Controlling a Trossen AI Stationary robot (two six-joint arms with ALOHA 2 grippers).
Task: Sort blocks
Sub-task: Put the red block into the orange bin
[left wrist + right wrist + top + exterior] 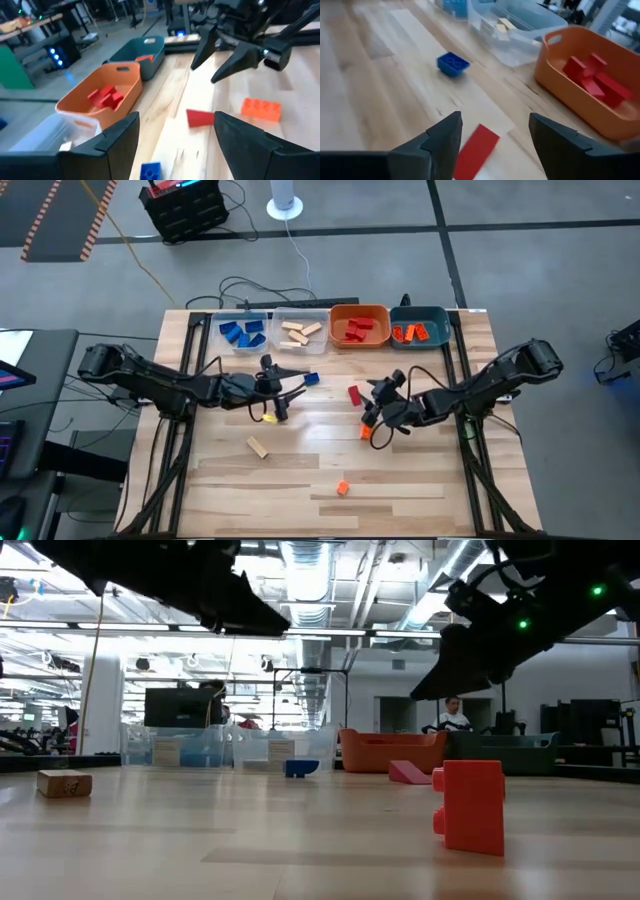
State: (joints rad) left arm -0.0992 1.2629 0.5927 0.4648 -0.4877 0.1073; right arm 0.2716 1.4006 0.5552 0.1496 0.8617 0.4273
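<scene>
**Both grippers open and empty over the mid-table; five blocks loose**

Your left gripper hangs at mid-table with its fingers spread wide and nothing between them. Your right gripper sits to its 3 o'clock, jaws also parted, gripping nothing; an orange block lies just at its 7 o'clock, and the high view does not show whether a fingertip touches it.

Loose on the table you have five blocks: a blue one at 3 o'clock of the left gripper, a red one at 10 o'clock of the right gripper, that orange one, a tan one at 7 o'clock of the left gripper, and a second orange one alone toward the near edge.

Four bins line the far edge: a clear bin with about five blue blocks, a second clear bin with about three tan, an orange bin with several red, a teal bin with about three orange.

Only the left wrist view shows the right gripper's fingers open above the orange block. The right wrist view shows the red block lying flat beneath those fingers. The low view alone shows the near orange block standing upright, and a person in the room behind.
</scene>
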